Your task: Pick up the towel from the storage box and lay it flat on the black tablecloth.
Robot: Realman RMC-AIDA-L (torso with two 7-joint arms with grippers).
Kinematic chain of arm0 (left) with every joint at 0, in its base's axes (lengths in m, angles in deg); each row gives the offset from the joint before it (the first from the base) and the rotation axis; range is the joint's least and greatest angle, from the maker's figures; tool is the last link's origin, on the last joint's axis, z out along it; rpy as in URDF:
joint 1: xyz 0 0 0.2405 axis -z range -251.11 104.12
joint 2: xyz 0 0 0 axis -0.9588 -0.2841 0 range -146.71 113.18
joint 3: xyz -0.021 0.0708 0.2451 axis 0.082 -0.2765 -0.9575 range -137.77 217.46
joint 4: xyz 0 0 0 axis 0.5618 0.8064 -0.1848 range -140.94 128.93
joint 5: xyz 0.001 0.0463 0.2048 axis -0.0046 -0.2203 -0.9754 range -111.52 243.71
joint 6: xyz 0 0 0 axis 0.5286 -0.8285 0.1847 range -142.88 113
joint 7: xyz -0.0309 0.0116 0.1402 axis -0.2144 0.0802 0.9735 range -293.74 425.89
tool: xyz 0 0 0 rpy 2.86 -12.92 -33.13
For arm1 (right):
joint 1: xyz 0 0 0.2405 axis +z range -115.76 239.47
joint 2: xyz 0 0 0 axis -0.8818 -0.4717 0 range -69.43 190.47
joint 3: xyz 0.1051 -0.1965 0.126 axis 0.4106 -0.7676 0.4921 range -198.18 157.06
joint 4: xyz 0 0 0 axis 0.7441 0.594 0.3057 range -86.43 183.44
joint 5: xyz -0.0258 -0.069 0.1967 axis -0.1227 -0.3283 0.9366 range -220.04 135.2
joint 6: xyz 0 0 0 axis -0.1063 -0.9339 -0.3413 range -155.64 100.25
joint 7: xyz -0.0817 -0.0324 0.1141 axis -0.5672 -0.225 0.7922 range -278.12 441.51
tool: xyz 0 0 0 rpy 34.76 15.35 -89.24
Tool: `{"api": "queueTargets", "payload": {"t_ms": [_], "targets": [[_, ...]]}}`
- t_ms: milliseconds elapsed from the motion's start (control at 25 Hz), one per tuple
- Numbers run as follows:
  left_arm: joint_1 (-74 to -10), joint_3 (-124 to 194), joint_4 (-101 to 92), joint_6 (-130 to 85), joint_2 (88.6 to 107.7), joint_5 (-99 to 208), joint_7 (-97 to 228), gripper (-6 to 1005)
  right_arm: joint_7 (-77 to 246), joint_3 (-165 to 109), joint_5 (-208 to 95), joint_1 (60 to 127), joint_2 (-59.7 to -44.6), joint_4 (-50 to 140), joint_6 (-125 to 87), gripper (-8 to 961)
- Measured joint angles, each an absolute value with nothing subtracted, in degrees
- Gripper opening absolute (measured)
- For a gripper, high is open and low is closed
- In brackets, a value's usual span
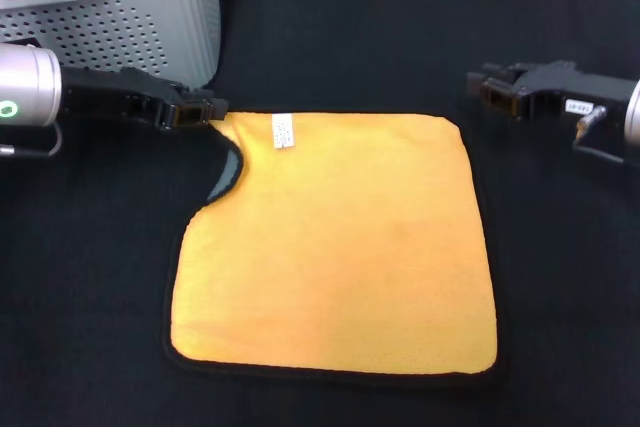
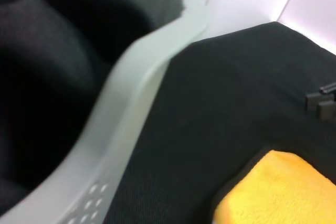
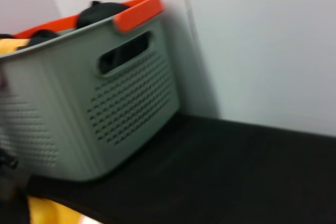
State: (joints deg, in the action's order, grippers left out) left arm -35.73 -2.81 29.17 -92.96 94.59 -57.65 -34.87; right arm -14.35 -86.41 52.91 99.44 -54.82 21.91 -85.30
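Observation:
The towel [image 1: 335, 247] lies spread on the black tablecloth [image 1: 560, 277], yellow-orange face up, with its white tag [image 1: 283, 130] near the far edge. Its far-left corner is folded over and shows grey-green [image 1: 228, 173]. My left gripper [image 1: 203, 110] is right at that corner, in front of the storage box [image 1: 150, 17]. My right gripper [image 1: 482, 88] hangs just beyond the towel's far-right corner, apart from it. The left wrist view shows the box rim [image 2: 136, 77] and a towel corner [image 2: 278, 187]. The right wrist view shows the box [image 3: 105, 103] and a bit of towel [image 3: 52, 211].
The grey box stands at the table's far left by the white wall. It holds dark cloth [image 2: 42, 51] and has an orange rim piece [image 3: 136, 9]. The tablecloth reaches on all sides of the towel.

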Motion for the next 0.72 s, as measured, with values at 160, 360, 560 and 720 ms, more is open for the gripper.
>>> {"api": "queueTargets", "payload": {"t_ms": [160, 360, 560, 720], "targets": [[-36.38, -2.54, 29.24, -92.91, 94.3, -57.08, -33.96, 178, -14.22, -86.02, 53.95, 97.74, -54.79, 18.68, -85.27, 206], [-36.98, -2.51, 29.52, -94.0, 94.16, -54.95, -32.79, 302, -13.39, -86.16, 54.02, 96.34, -54.83, 16.3, -86.92, 347], [-37.84, -2.51, 30.12, -95.56, 94.07, -53.54, -32.0, 597, -13.37, -86.46, 54.03, 96.27, -54.9, 16.47, -87.64, 566], [-38.1, -2.52, 30.18, -96.78, 94.01, -52.83, -31.96, 597, -13.37, -86.49, 54.0, 96.14, -54.89, 16.74, -88.21, 731]]}}
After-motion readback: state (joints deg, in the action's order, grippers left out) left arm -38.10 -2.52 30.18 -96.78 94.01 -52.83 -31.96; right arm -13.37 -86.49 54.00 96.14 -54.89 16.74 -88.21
